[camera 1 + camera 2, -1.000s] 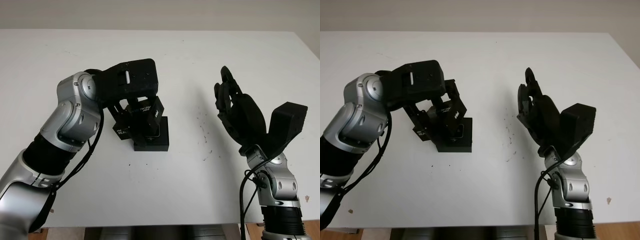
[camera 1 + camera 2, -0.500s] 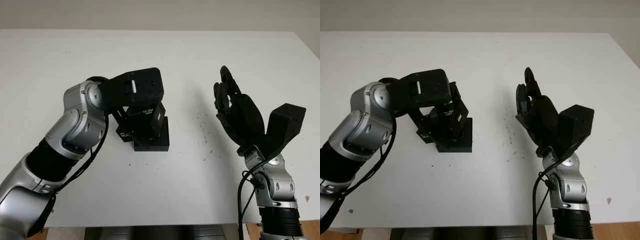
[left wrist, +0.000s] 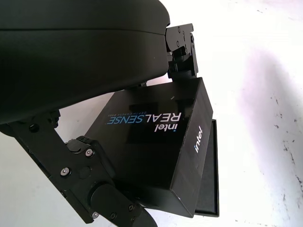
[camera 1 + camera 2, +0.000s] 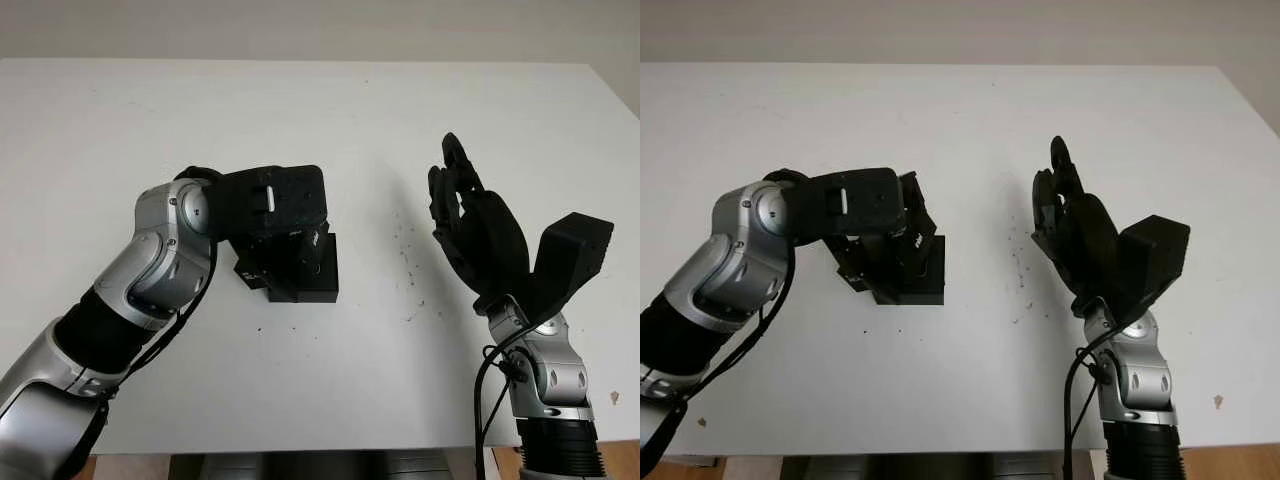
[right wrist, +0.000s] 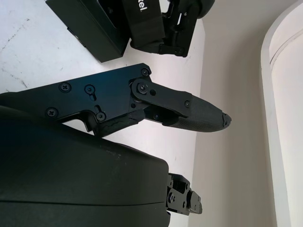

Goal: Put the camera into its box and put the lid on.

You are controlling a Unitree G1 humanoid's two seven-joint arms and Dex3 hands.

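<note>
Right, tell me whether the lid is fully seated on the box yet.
No: the left robot hand holds the RealSense lid tilted, offset from the box base beneath.

- White bench, matte top, spans nearly the whole head view.
- Scatter of small dark specks on the bench surface, centre-right, running in a loose line toward the near edge.
- One small brownish spot near the bench's near right corner; another near the near left corner.
- Beige wall strip behind the bench's far edge.
- Far right corner of the bench is sharp.
</note>
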